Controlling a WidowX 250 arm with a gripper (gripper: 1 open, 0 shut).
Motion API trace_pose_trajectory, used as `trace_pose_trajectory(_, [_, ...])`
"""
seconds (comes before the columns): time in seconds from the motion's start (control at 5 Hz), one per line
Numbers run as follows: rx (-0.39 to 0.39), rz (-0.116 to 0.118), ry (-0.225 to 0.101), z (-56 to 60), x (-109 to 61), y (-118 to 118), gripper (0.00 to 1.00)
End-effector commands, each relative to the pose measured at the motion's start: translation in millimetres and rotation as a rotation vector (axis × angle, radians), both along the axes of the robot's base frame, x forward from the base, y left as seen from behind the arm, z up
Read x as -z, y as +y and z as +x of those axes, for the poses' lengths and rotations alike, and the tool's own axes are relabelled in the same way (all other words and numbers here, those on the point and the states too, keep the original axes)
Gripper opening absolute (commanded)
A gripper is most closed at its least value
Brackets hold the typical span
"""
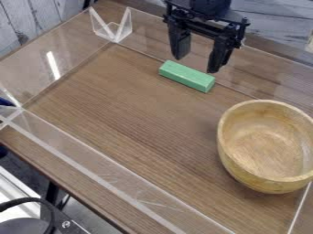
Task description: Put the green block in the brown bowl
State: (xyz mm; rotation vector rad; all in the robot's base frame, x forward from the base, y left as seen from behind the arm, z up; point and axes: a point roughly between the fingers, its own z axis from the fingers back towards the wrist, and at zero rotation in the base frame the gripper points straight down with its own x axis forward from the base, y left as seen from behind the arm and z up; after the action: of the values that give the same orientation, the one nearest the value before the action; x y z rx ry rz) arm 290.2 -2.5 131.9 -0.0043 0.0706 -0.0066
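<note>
The green block [186, 76] lies flat on the wooden table top [123, 119], a small bright green bar angled slightly. My gripper [199, 57] hangs just above and behind it with its two dark fingers spread wide, open and holding nothing. One fingertip [178, 53] is over the block's far left end, the other is beyond its right end. The brown bowl [266, 144] stands at the right, a large light-tan wooden bowl with a thick rim, empty inside.
Clear acrylic walls [73, 155] border the table at the front left and the back. A clear plastic corner piece [113, 27] stands at the back left. A dark base shows under the front edge.
</note>
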Motion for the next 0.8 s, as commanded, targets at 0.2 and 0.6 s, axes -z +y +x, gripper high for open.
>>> trace_pose_trajectory(0.2, [0.017,0.004,0.022,-61.3,1.3,-0.7,1.00])
trace_pose_trajectory(0.6, [0.048,-0.004,0.010,-54.2,-2.1,-30.0,1.00])
